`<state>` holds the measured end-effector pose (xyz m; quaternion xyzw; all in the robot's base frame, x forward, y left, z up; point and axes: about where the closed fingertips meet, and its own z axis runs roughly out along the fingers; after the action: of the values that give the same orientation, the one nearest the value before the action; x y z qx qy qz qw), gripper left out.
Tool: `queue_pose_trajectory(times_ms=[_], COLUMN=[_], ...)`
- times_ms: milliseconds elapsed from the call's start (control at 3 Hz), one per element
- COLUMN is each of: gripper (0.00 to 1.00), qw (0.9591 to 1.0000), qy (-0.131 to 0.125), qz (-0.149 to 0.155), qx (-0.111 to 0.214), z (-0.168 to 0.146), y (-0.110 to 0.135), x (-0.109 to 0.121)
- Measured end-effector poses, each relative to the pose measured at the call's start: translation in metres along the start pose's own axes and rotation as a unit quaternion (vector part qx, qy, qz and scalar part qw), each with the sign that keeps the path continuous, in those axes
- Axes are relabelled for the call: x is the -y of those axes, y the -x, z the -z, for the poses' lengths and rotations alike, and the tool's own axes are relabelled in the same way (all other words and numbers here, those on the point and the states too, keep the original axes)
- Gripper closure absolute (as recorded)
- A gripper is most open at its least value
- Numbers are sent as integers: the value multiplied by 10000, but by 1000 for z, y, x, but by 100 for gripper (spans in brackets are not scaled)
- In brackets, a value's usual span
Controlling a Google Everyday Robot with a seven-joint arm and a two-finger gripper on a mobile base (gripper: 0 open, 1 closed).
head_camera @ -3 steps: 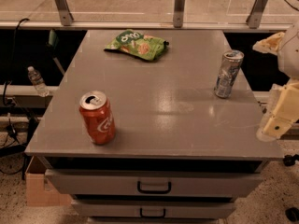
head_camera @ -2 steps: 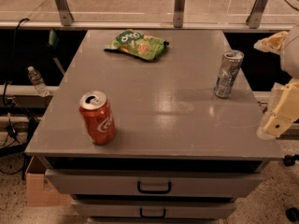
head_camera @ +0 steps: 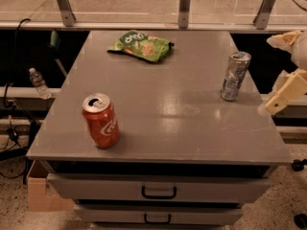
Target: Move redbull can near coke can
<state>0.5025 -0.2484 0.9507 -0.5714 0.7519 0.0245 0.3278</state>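
The redbull can (head_camera: pixel 235 75), slim and silver-blue, stands upright near the right edge of the grey table (head_camera: pixel 163 123). The coke can (head_camera: pixel 100 121), wider and red with a silver top, stands upright at the front left of the table. My gripper (head_camera: pixel 269 74) is at the right edge of the view, just off the table's right side and to the right of the redbull can. Its two cream fingers (head_camera: pixel 284 92) stand apart with nothing between them. It touches neither can.
A green chip bag (head_camera: pixel 140 45) lies at the back middle of the table. Drawers with handles (head_camera: pixel 159 192) sit under the tabletop. A plastic bottle (head_camera: pixel 38 83) and cables are on the left, and a cardboard box (head_camera: pixel 41 193) is on the floor.
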Motion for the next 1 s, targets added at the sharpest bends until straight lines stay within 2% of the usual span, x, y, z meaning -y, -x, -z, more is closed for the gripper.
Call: queue_pose_trajectory(times_ms=[333, 667, 1000], gripper=[0, 0, 17], qw=[9971, 9892, 9790], qy=[25, 137, 334], qz=[-390, -856, -1341], qx=[652, 1179, 1498], z=[-39, -76, -100], y=[-10, -18, -27], x=[38, 66, 77])
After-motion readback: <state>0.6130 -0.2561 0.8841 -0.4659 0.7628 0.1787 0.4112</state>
